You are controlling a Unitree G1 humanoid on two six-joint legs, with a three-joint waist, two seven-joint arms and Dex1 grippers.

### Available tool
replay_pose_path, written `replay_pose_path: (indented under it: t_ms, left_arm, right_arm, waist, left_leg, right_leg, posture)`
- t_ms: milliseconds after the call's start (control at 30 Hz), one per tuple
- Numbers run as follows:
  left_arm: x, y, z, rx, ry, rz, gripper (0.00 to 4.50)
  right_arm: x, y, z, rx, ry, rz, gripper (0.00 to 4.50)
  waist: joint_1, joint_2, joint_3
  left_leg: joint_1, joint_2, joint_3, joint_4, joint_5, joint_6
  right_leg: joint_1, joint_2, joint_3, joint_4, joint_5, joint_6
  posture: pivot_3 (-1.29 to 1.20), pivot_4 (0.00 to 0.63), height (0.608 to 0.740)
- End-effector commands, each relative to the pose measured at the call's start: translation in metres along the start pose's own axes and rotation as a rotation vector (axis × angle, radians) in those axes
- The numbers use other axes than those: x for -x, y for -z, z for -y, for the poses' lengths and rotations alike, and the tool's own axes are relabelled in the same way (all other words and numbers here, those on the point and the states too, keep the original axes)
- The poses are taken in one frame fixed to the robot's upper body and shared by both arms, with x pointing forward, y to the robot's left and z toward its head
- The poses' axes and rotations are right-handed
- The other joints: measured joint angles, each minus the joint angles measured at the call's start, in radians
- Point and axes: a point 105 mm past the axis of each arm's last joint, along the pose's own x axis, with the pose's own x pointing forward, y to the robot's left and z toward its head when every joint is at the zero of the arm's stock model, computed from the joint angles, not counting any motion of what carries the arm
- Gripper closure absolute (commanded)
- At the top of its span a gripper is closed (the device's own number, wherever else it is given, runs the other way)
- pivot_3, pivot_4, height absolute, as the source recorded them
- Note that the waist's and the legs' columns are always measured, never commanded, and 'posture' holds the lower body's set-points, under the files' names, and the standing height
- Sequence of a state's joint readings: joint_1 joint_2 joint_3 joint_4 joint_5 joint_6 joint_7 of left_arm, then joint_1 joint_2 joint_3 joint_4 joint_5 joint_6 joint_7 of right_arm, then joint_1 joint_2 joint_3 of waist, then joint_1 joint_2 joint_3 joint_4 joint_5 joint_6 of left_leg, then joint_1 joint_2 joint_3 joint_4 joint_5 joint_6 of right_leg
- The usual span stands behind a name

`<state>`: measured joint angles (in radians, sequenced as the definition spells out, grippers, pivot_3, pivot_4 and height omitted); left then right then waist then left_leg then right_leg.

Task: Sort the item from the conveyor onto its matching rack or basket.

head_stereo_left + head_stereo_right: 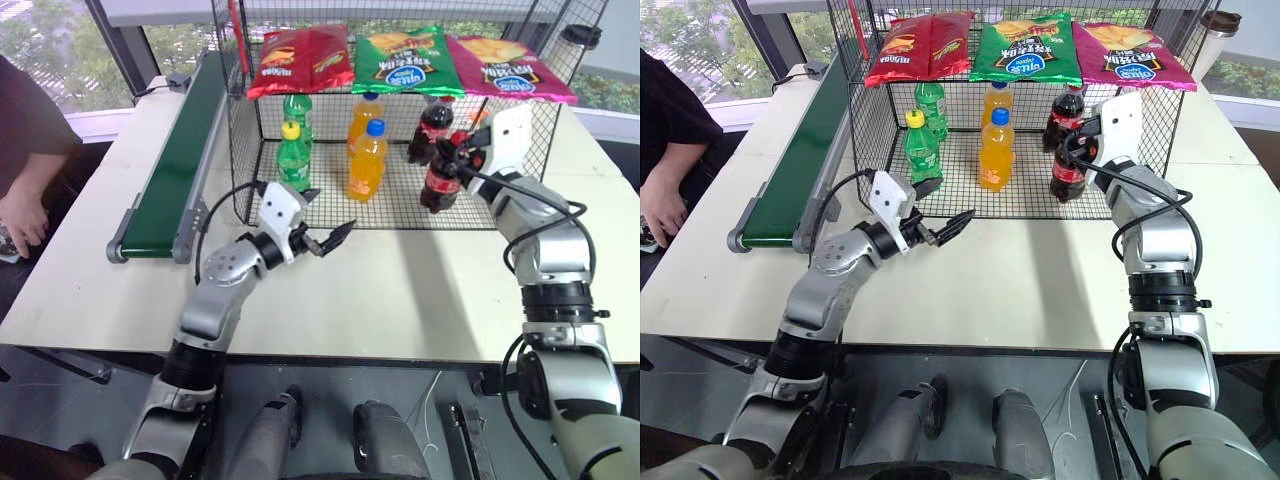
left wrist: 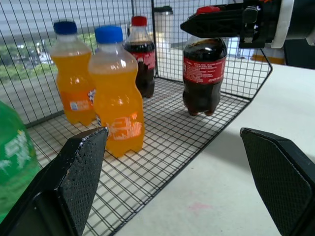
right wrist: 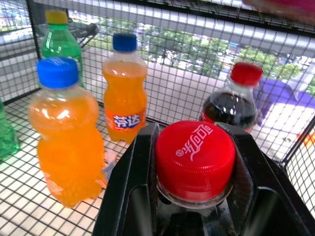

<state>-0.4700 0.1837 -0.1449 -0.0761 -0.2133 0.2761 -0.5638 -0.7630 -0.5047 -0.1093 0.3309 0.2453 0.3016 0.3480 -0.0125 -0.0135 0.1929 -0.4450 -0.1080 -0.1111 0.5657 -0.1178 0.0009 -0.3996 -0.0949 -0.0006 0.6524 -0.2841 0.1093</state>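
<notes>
Red-capped cola bottle [image 1: 440,184] in right end effector [image 1: 462,150]

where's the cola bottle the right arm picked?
In the right pincer, gripped at the neck, the cola bottle sits at the wire cage's front right, just ahead of the second cola.

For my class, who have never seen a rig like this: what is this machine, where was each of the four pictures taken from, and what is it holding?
It is a humanoid robot with two arms, each ending in black jaws. Two pictures come from cameras in its head, looking down over the arms; the other two come from a camera on each wrist.

On the white table lie a green conveyor and a black wire cage holding green, orange and cola bottles, with chip bags on top.

The right gripper has its jaws shut round the neck of a cola bottle, held at the cage's front edge. The left gripper is open, holding nothing.
</notes>
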Motion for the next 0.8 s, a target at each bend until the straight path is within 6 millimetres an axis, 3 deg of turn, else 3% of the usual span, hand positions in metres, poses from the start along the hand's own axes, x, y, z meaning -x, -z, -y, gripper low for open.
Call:
replay_pose_path:
  t_ms: [33, 433, 667, 800]
  left_arm:
    - [-0.004, -0.009, 0.007, -0.022, 0.018, 0.041, 0.03]
    - [-0.004, -0.003, 0.014, -0.029, 0.021, 0.024, 0.03]
    - [-0.001, -0.001, 0.012, -0.032, 0.011, 0.015, 0.0]
    - [0.0, 0.001, 0.012, -0.031, 0.008, 0.009, 0.0]
  right_arm:
    - [-0.005, -0.037, 0.01, 0.023, 0.035, 0.14, 3.35]
    - [-0.018, -0.028, 0.022, -0.022, 0.053, 0.132, 3.35]
    - [-0.02, -0.024, 0.02, -0.041, 0.023, 0.112, 0.09]
    - [-0.018, -0.024, 0.02, -0.038, 0.02, 0.112, 0.09]
  waist:
    - [-0.001, 0.0, 0.0]
    - [-0.001, 0.0, 0.0]
    - [-0.001, 0.0, 0.0]
    - [-0.001, 0.0, 0.0]
  left_leg:
    - [0.0, 0.0, 0.0, 0.0, 0.0, 0.0]
    - [0.0, 0.0, 0.0, 0.0, 0.0, 0.0]
    - [0.001, 0.0, 0.0, 0.0, 0.0, 0.0]
    - [0.001, 0.0, 0.0, 0.0, 0.0, 0.0]
  right_leg:
    - [0.0, 0.0, 0.0, 0.0, 0.0, 0.0]
    - [0.0, 0.002, 0.0, 0.0, 0.0, 0.0]
    - [0.0, 0.002, 0.0, 0.001, 0.0, 0.0]
    - [0.001, 0.002, 0.0, 0.001, 0.0, 0.0]
  posture:
    - [0.0, 0.15, 0.738]
    - [0.0, 0.15, 0.738]
    - [0.0, 0.15, 0.738]
    - [0.0, 0.15, 0.738]
